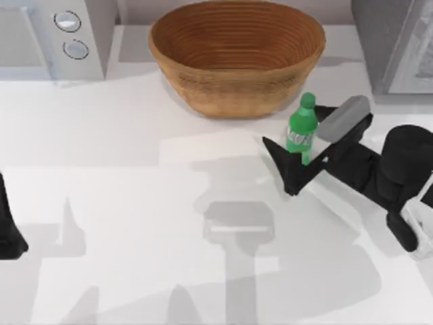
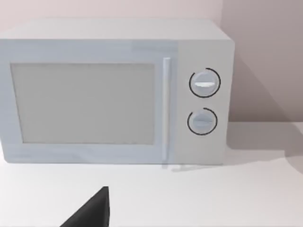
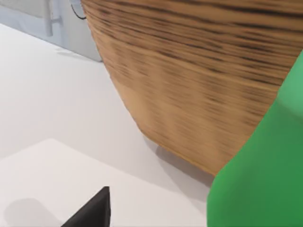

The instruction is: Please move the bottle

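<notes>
The bottle is small, translucent green, with a green cap and a green-white label, and it stands upright on the white table just right of the wicker basket. My right gripper reaches in from the right with its jaws open around the bottle, one black finger on each side. In the right wrist view the bottle bulks large and close, with one fingertip well off to its side. My left gripper is parked at the table's left edge, open, facing the microwave.
The large wicker basket sits at the back centre, close behind the bottle. A white microwave occupies the back left corner and a grey appliance the back right. Bare table stretches across the middle and front.
</notes>
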Motion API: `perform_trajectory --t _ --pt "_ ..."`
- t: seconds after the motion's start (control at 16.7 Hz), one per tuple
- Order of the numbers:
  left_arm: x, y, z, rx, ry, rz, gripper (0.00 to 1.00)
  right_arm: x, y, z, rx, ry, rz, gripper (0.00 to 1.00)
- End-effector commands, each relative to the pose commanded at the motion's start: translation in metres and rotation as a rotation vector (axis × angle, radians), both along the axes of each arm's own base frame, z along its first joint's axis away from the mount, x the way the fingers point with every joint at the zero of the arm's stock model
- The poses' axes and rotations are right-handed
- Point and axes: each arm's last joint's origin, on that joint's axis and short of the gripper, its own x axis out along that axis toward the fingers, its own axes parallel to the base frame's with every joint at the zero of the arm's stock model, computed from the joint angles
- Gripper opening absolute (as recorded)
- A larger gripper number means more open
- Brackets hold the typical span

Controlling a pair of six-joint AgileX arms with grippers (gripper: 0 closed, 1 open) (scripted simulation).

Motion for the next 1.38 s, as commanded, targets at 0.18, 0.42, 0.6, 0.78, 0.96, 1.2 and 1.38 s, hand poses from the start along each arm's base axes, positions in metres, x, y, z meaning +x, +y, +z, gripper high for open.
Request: perform_trajectory --t 0.18,0.42,0.6,0.78,0.96,1.2,1.38 --pt "0.0000 0.0000 0.0000 0.000 0.000 0.000 1.00 0.0000 0.0000 0.0000 0.000 0.000 0.000 0.70" --pt "0.0000 0.0000 0.0000 0.000 0.000 0.000 1.00 0.0000 0.0000 0.0000 0.000 0.000 0.000 0.40" --pt "0.0000 0.0000 0.0000 0.000 0.000 0.000 1.00 0.0000 0.0000 0.0000 0.000 0.000 0.000 0.17" --pt "0.0000 0.0000 0.0000 0.000 0.000 0.000 1.00 0.0000 0.0000 0.0000 0.000 0.000 0.000 0.00" --pt "0.0000 0.0000 0.0000 0.000 0.000 0.000 1.00 0.0000 0.0000 0.0000 0.000 0.000 0.000 0.00" --pt "0.0000 0.0000 0.0000 0.000 0.000 0.000 1.00 0.0000 0.0000 0.0000 0.000 0.000 0.000 0.00" --pt "0.0000 0.0000 0.0000 0.000 0.000 0.000 1.00 0.0024 -0.0045 0.0001 -0.007 0.001 -0.001 0.00"
